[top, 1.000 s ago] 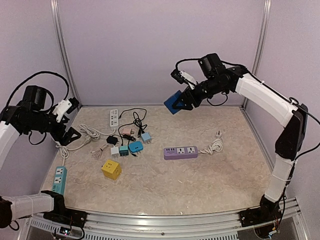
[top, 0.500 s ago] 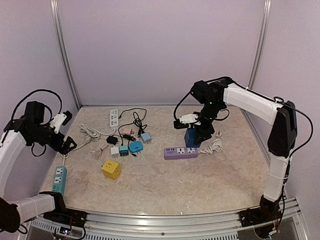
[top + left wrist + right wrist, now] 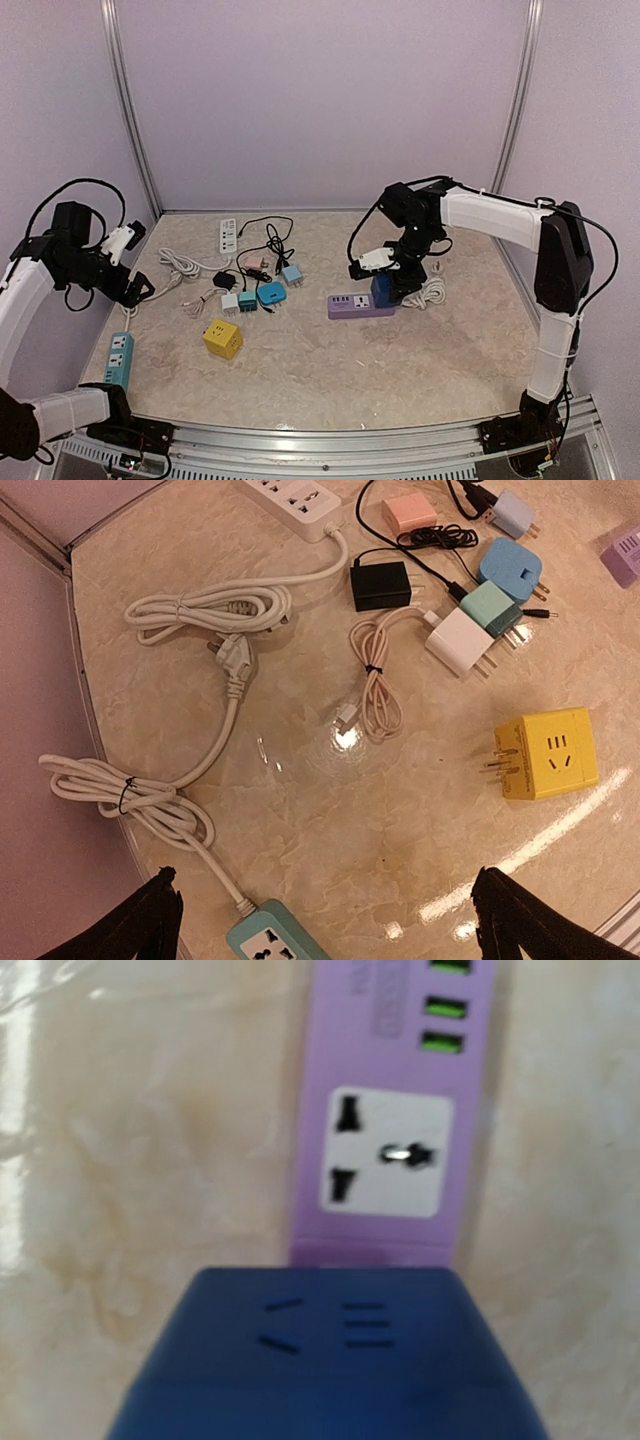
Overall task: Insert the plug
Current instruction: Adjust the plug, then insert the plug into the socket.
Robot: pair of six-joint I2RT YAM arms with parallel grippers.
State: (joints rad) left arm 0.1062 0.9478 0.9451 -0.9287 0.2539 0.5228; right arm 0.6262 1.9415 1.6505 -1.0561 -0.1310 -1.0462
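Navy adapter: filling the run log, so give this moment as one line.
phase: insert | right gripper: holds navy adapter at strip, cord end | left gripper: open, idle | seated: cannot tell

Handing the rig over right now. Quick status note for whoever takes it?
Left gripper: open, empty, hovering far left, away from the job.
Right gripper: shut on the blue cube adapter.
Adapter sits over the cord-end socket of the purple power strip; the other socket is free.
Done: adapter picked up, lined up.
Left: seating can't be seen; press down, confirm, release.
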